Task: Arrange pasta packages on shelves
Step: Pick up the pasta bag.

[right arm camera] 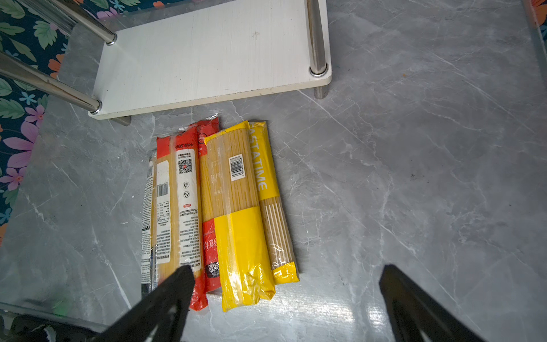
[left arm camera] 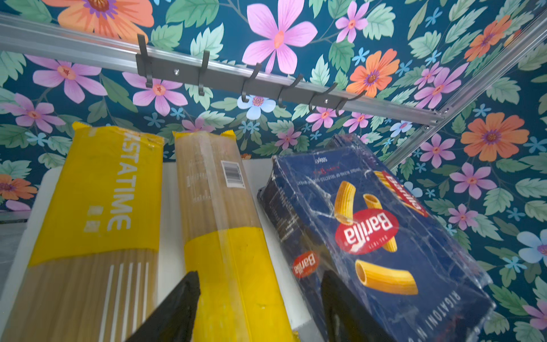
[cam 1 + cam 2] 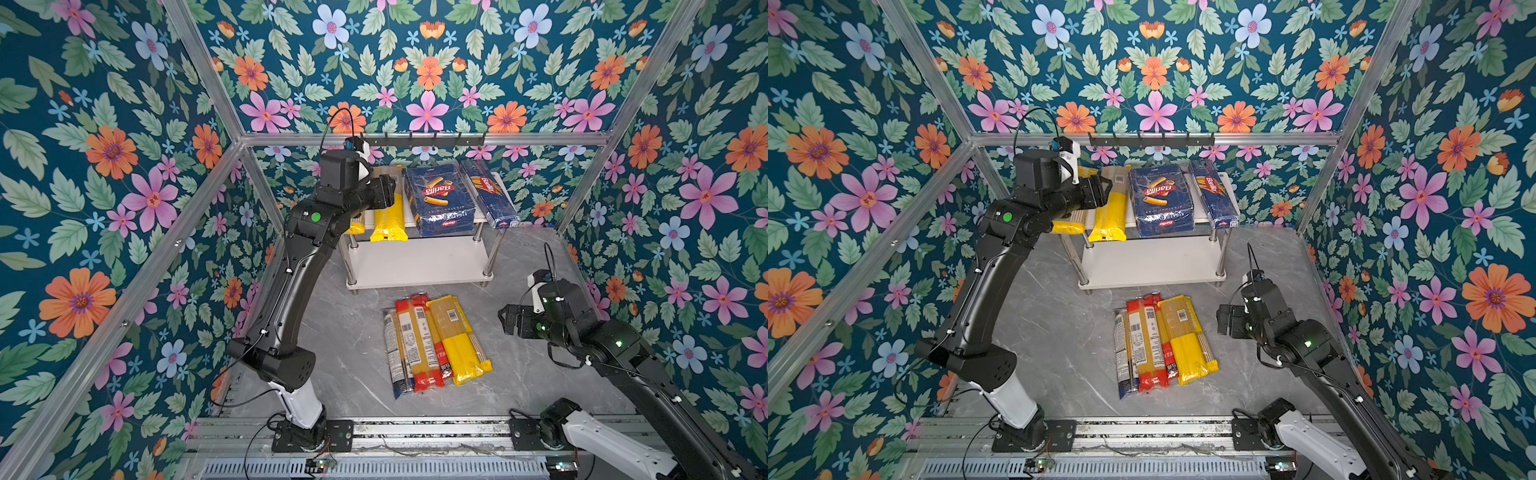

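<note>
On the rack's [image 3: 415,266] top board, a yellow PASTATIME spaghetti bag [image 2: 97,213] lies beside a second yellow bag [image 2: 233,260], then the blue Barilla rigatoni pack [image 2: 370,237]. The left claw [image 2: 260,308] straddles the second bag, parted, gripping nothing. In front of the rack, loose bags [image 1: 225,207] lie under the wide-open, empty right claw [image 1: 287,302].

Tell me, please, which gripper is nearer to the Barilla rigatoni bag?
Left. The left gripper hovers beside the rigatoni bag on the top shelf; the right gripper hangs low, over the table.

I see yellow spaghetti bags [image 2: 97,207] beside a dark-blue rigatoni bag [image 2: 370,237] on white shelves [image 1: 207,53]; red packs [image 1: 183,207] lie on grey marbled table [image 1: 414,148]; floral teal walls [image 3: 104,166].
</note>
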Action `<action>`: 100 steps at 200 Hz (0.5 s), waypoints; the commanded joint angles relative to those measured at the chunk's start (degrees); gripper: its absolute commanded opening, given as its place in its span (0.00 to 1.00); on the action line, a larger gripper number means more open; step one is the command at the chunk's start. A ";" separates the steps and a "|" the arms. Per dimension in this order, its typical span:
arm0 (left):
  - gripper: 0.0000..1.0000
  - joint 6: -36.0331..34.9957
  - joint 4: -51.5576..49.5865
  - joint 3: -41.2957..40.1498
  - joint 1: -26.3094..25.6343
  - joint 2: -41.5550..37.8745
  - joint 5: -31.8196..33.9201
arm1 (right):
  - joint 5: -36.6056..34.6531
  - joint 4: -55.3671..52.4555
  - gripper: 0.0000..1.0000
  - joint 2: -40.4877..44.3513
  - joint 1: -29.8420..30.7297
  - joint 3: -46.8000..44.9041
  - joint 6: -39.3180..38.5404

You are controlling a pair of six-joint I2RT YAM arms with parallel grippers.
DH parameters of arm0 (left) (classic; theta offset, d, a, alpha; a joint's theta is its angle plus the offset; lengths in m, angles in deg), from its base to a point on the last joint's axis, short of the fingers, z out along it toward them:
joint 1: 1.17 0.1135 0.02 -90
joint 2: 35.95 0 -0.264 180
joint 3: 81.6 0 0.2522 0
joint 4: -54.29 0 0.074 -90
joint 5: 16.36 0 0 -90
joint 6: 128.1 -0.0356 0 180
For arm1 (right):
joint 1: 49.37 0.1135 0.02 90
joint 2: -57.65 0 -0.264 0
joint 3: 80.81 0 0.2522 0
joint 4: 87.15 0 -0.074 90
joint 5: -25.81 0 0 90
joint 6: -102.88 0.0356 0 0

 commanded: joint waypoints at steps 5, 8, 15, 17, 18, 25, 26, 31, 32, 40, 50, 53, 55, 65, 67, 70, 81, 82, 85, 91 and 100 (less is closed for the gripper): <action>0.76 0.09 3.83 -6.62 -0.99 -5.10 2.32 | 0.40 0.74 0.99 -0.14 0.00 -0.38 -0.58; 0.77 0.07 4.03 -7.69 -0.99 -5.87 2.62 | 0.43 0.75 0.99 -0.22 -0.02 -0.40 -0.53; 0.78 0.08 4.53 -10.24 -1.26 -7.64 3.41 | 0.50 0.75 0.99 -0.20 -0.02 -0.54 -0.57; 0.79 0.10 4.69 -11.01 -1.36 -8.22 3.65 | 0.52 0.80 0.99 -0.24 -0.01 -0.57 -0.56; 0.79 0.07 4.73 -11.38 -1.44 -8.45 3.80 | 0.55 0.82 0.99 -0.24 -0.02 -0.58 -0.56; 0.79 0.18 5.13 -13.98 -1.71 -10.42 4.72 | 0.51 0.81 0.99 -0.20 0.00 -0.68 -0.55; 0.79 0.16 5.17 -14.18 -1.79 -10.69 4.86 | 0.50 0.87 0.99 -0.23 -0.02 -0.72 -0.55; 0.80 0.30 5.57 -16.04 -2.01 -12.12 5.57 | 0.39 0.92 0.99 -0.25 -0.03 -0.83 -0.54; 0.80 0.35 5.70 -16.53 -2.11 -12.42 5.72 | 0.36 0.97 0.99 -0.29 -0.03 -0.88 -0.59; 0.80 0.60 6.29 -19.86 -2.42 -14.75 6.94 | 0.29 1.07 0.99 -0.40 0.02 -1.01 -0.47; 0.81 0.95 7.15 -23.65 -2.87 -17.77 8.07 | 0.24 1.20 0.99 -0.58 0.05 -1.02 -0.38; 0.82 1.01 7.34 -24.66 -2.91 -18.60 8.32 | 0.23 1.19 0.99 -0.66 0.05 -0.98 -0.33; 0.82 1.12 7.50 -25.30 -2.92 -19.12 8.40 | 0.23 1.19 0.99 -0.68 0.01 -0.90 -0.34; 0.84 1.53 7.67 -27.70 -3.01 -21.46 9.30 | 0.46 1.28 0.99 -0.93 0.00 -0.85 -0.29; 0.84 1.67 7.67 -28.14 -3.01 -21.79 9.39 | 0.48 1.28 0.99 -1.04 0.04 -0.78 -0.29; 0.84 1.71 7.61 -28.62 -3.06 -22.38 9.54 | 0.53 1.28 0.99 -1.12 0.03 -0.72 -0.24; 0.84 1.98 7.35 -30.56 -3.10 -24.50 9.74 | 0.78 1.26 0.99 -1.37 0.02 -0.59 -0.16; 0.84 1.98 7.33 -30.73 -3.14 -24.68 9.78 | 0.77 1.22 0.99 -1.38 0.04 -0.54 -0.14; 0.84 2.15 7.27 -31.27 -3.20 -25.24 9.82 | 0.84 1.14 0.99 -1.39 0.06 -0.55 -0.12; 0.84 2.36 7.03 -32.44 -3.19 -26.33 9.90 | 0.93 1.17 0.99 -1.31 -0.01 -0.65 0.05; 0.84 2.79 6.88 -34.52 -3.24 -27.93 10.09 | 1.07 1.20 0.99 -1.18 0.00 -0.82 0.30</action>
